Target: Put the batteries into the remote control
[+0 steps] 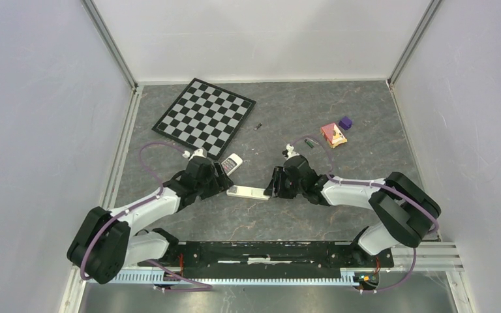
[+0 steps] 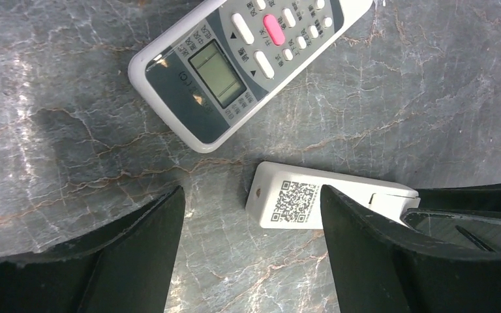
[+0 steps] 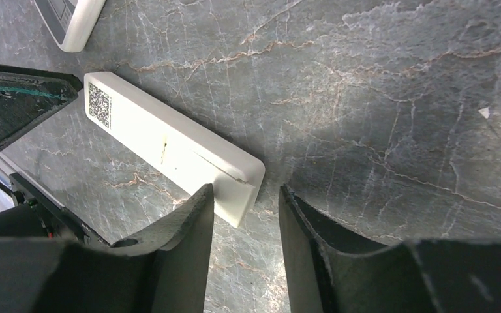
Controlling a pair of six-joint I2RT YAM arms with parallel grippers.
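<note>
Left gripper (image 2: 253, 195): held wide apart across the QR-code end of the face-down remote control (image 2: 287, 199).
Right gripper (image 3: 246, 190): held partly apart at its opposite end.

Seen from my left wrist camera, the face-up remote (image 2: 235, 65) runs off-frame at 1 o'clock, the face-down remote (image 2: 287, 203) disappears behind a finger (image 2: 372, 261) at 4 o'clock, and overhead the batteries (image 1: 258, 126) are too small to read.
</note>
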